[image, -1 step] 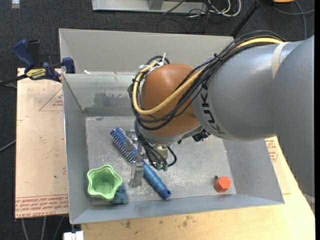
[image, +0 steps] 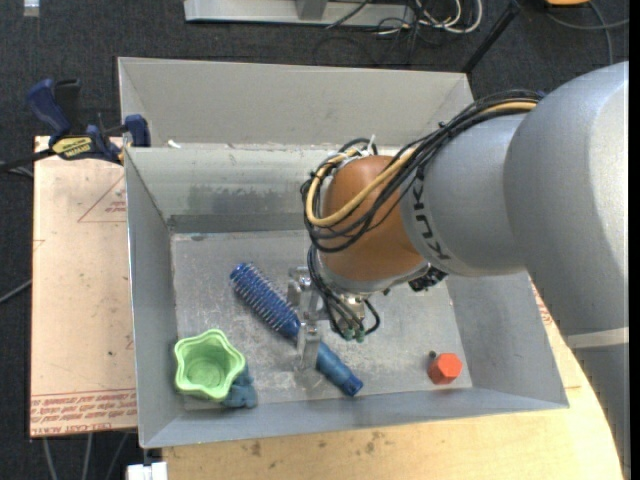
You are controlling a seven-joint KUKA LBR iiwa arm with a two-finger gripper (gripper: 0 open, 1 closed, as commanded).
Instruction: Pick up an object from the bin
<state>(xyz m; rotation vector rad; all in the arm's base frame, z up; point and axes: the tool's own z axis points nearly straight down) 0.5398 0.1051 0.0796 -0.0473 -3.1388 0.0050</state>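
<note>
Gripper (image: 305, 330) over blue brush (image: 262, 296), 6 o'clock in bin (image: 150, 268); fingers spread astride it. Centre, lower fully, then close.

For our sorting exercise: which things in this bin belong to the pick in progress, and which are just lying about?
In the job: pincer, blue bristly brush beneath it.
Lying about: green fluted cup, orange piece, blue scrap by the cup.

A light green plastic cup (image: 208, 366) with a wavy, flower-shaped rim stands upright at the view's lower left. A small blue piece (image: 241, 397) touches its lower right side. A small orange-red block (image: 444, 368) lies well apart, to the right.
</note>
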